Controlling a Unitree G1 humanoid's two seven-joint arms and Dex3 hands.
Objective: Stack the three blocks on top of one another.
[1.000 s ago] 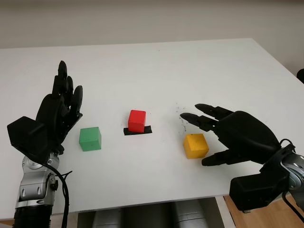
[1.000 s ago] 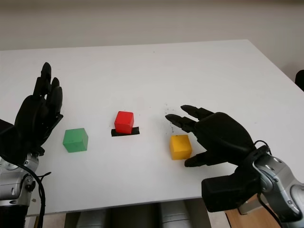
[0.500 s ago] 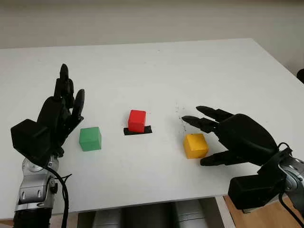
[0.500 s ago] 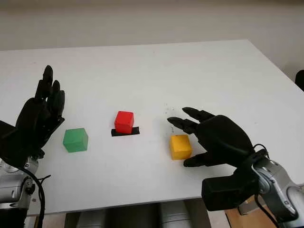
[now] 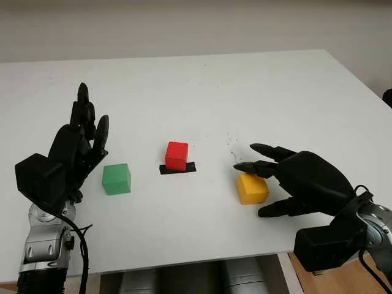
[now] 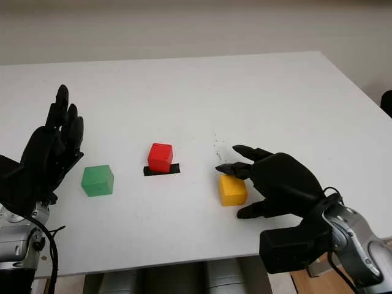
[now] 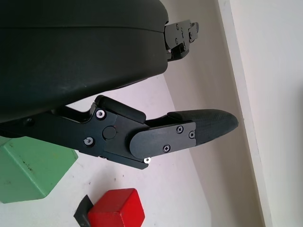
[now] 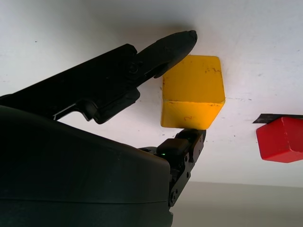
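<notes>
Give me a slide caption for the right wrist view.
Right hand closing around the yellow block, red block nearby.

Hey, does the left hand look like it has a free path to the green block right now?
Probably yes. The left hand is open and raised just beside the green block, on its outer side, with only bare table between them. The red block sits farther toward the middle, out of the way.

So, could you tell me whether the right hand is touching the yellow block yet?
Cannot tell. In the right wrist view the right hand brackets the yellow block, fingertips at its edges, but neither contact nor gap shows plainly.
</notes>
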